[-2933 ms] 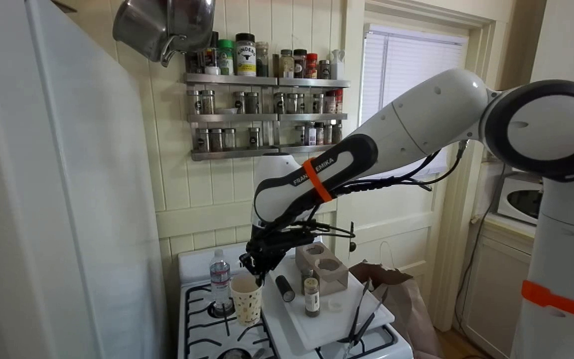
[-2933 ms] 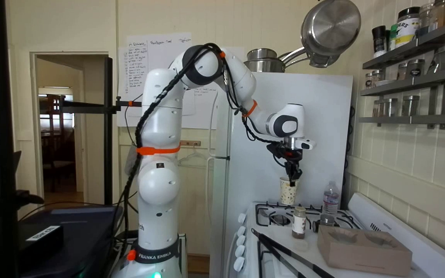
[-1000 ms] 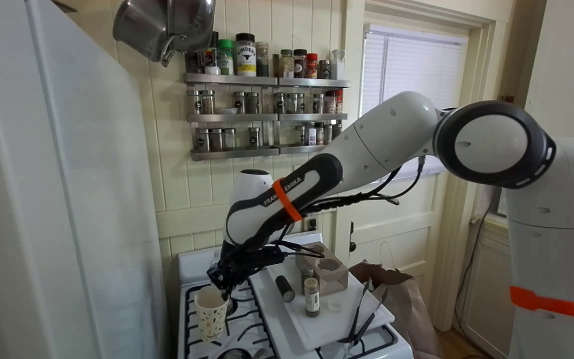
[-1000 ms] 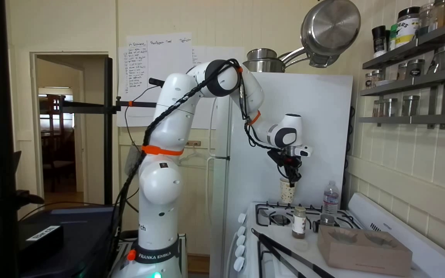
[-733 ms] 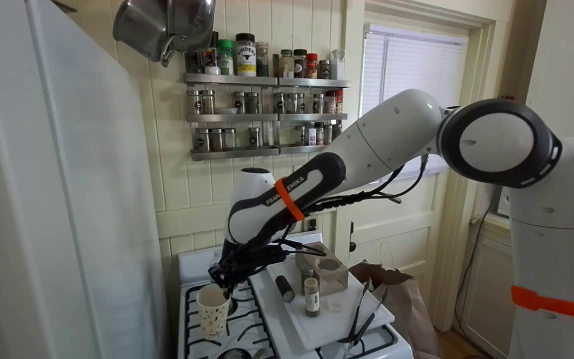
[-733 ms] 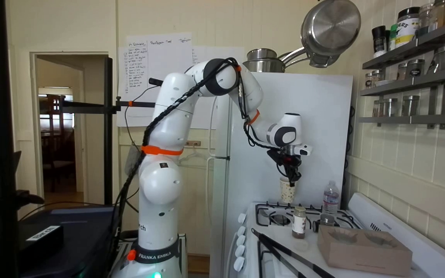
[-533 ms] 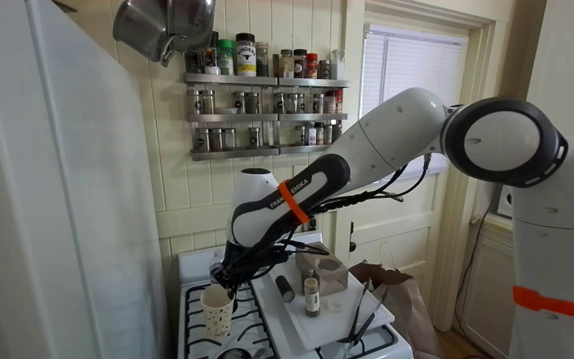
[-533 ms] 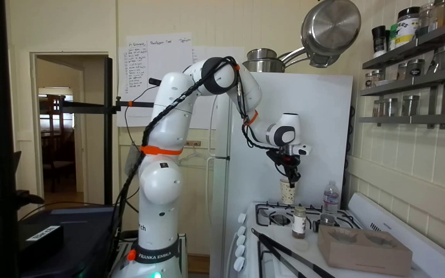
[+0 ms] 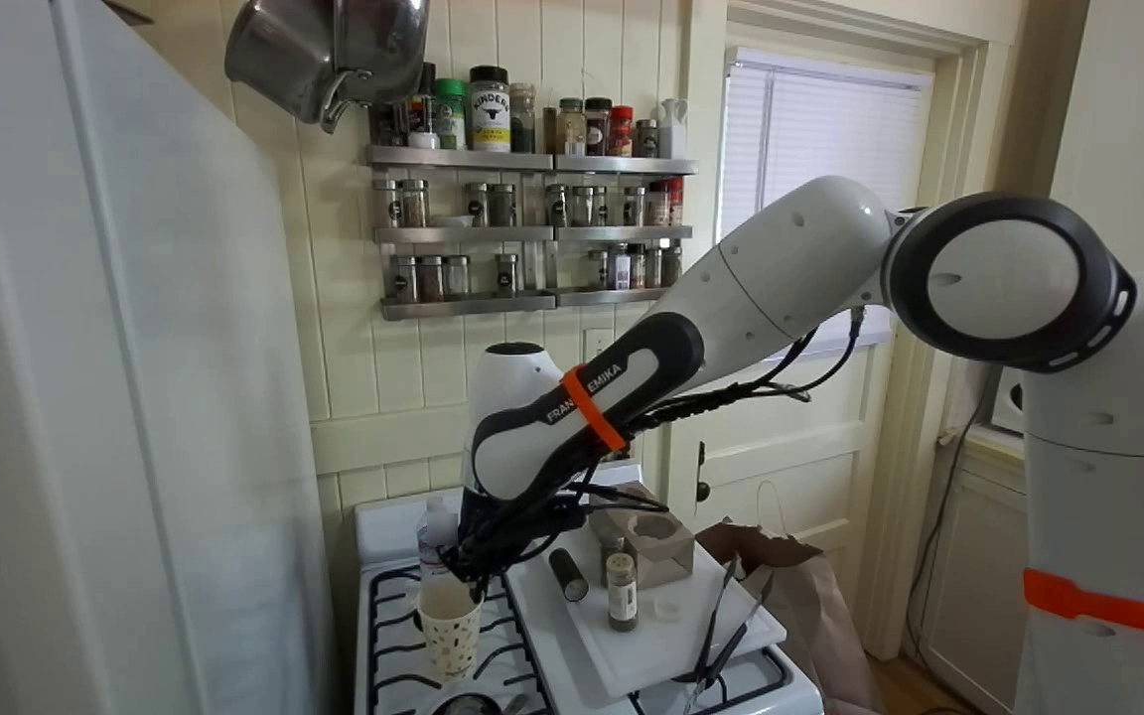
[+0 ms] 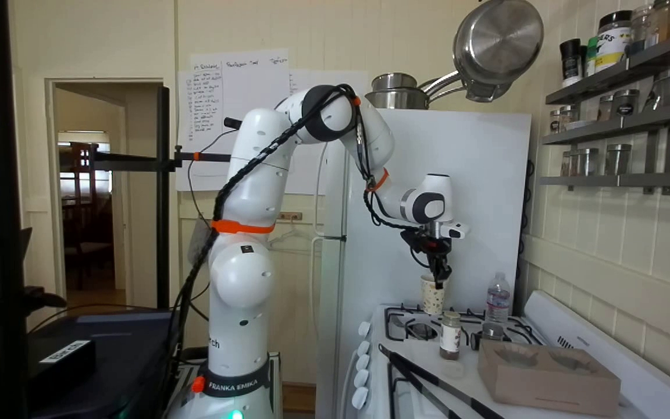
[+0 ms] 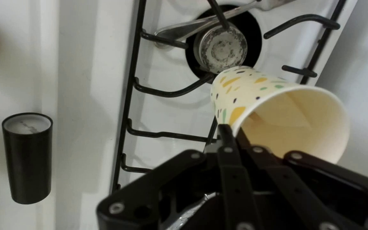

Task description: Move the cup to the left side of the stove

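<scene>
The cup (image 9: 451, 643) is cream with small coloured specks and is held over the left grate of the white stove (image 9: 550, 650). It also shows in an exterior view (image 10: 432, 301) and in the wrist view (image 11: 251, 92), where its open mouth faces the camera. My gripper (image 9: 478, 594) is shut on the cup's rim, one finger outside and one inside, in the wrist view (image 11: 233, 131). The cup looks nearly upright and low over the grate. I cannot tell whether its base touches. A burner (image 11: 222, 48) lies beside the base in the wrist view.
A water bottle (image 10: 496, 302) stands behind the cup. A white board (image 9: 597, 650) to the right holds a spice jar (image 9: 622, 593), a dark cylinder (image 9: 568, 574), a cardboard holder (image 9: 666, 556) and tongs (image 10: 428, 381). The fridge (image 9: 195, 397) walls the left side. A metal utensil (image 11: 184, 28) lies across the burner.
The cup and gripper moved left over the grate, away from the board, then came slightly back right. In the last half second they lowered a little. The grip on the rim looks unchanged.
</scene>
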Tool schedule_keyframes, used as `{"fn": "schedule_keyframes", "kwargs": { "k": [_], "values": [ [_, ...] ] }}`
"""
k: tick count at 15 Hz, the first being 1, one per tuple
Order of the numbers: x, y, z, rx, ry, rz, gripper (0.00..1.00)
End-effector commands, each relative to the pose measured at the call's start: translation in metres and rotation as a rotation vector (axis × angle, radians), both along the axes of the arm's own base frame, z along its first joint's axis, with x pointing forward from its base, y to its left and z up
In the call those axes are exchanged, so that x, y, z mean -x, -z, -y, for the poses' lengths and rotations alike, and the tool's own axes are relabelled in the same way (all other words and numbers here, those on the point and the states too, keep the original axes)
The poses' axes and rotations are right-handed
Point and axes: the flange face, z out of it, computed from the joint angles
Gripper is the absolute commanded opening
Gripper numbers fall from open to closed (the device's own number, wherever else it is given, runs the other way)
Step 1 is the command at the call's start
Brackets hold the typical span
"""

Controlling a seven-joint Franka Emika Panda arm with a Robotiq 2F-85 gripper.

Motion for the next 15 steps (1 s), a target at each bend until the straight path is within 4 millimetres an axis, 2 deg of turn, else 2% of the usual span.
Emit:
{"fn": "schedule_keyframes", "kwargs": {
  "k": [1,15],
  "values": [
    [0.005,0.001,0.008,0.014,0.037,-0.036,0.01],
    [-0.002,0.014,0.002,0.035,0.042,-0.058,0.01]
  ]
}}
